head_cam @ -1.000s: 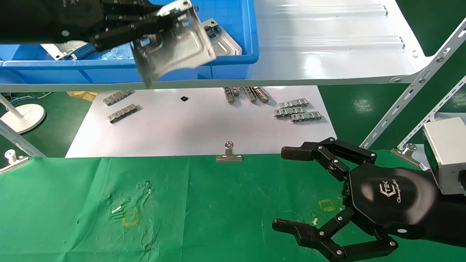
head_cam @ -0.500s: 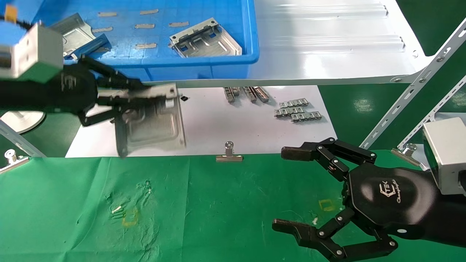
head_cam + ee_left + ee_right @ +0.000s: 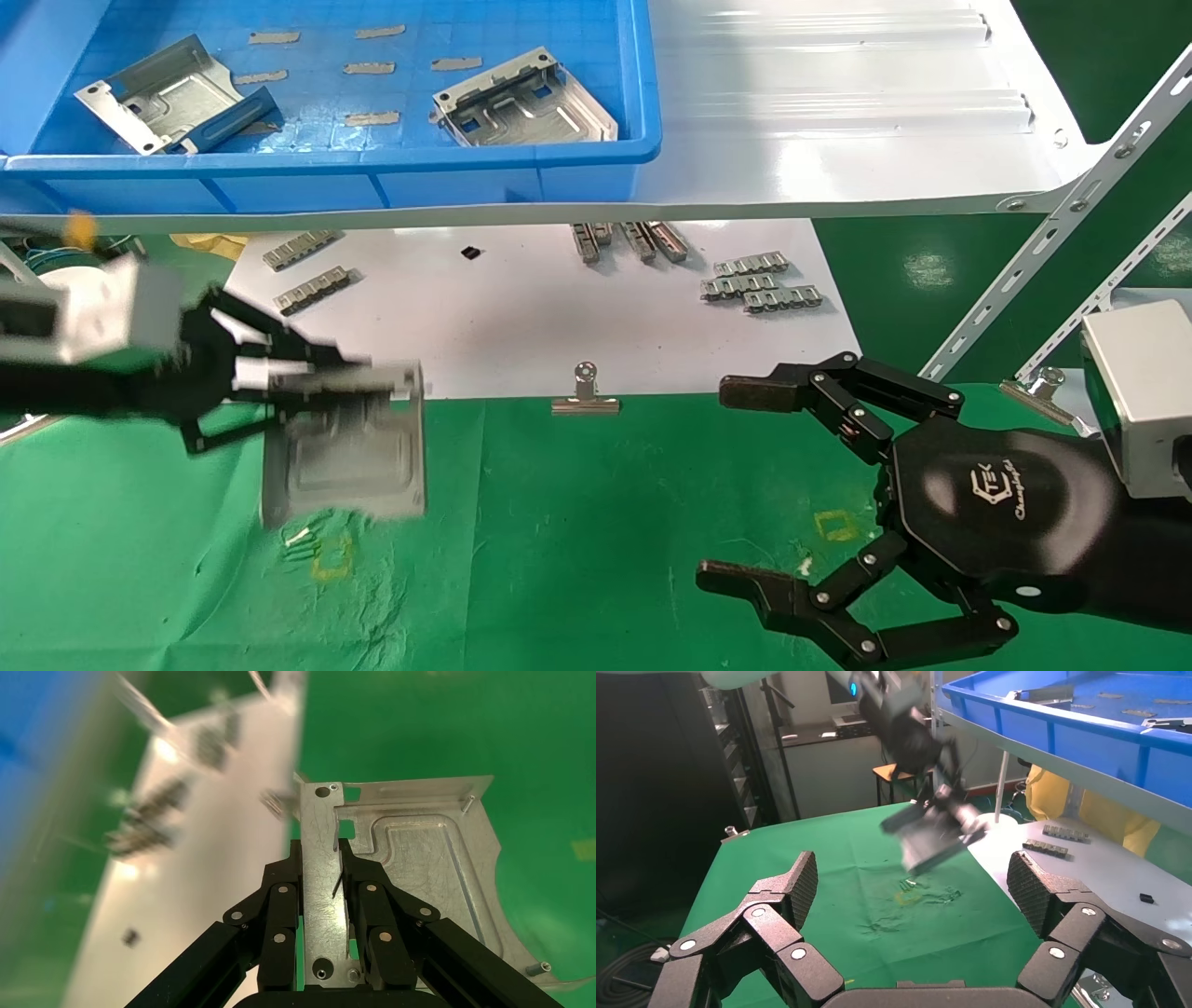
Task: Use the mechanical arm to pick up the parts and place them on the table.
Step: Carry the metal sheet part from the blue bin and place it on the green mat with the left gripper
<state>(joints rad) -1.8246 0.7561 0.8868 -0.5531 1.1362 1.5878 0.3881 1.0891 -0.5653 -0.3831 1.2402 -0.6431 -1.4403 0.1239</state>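
My left gripper (image 3: 307,387) is shut on the rim of a silver stamped plate (image 3: 345,457) and holds it in the air over the green cloth table (image 3: 577,522), above the left yellow square (image 3: 332,556). In the left wrist view the black fingers (image 3: 281,896) clamp the plate's (image 3: 422,853) flange from both sides. The right wrist view shows that gripper and plate (image 3: 933,836) farther off. Two more plates (image 3: 154,89) (image 3: 521,98) lie in the blue bin (image 3: 643,140). My right gripper (image 3: 736,485) is open and empty above the cloth's right side, also in its own wrist view (image 3: 912,881).
The blue bin stands on a glossy white ribbed shelf (image 3: 838,112). Below it a flat white board (image 3: 521,317) carries several grey link strips (image 3: 759,284). Binder clips (image 3: 585,396) (image 3: 1038,387) pin the cloth's far edge. A second yellow square (image 3: 836,525) lies near my right hand.
My left gripper has carried the plate out of the blue bin, down past the shelf and the white board, to well above the green cloth. The right arm has not moved.
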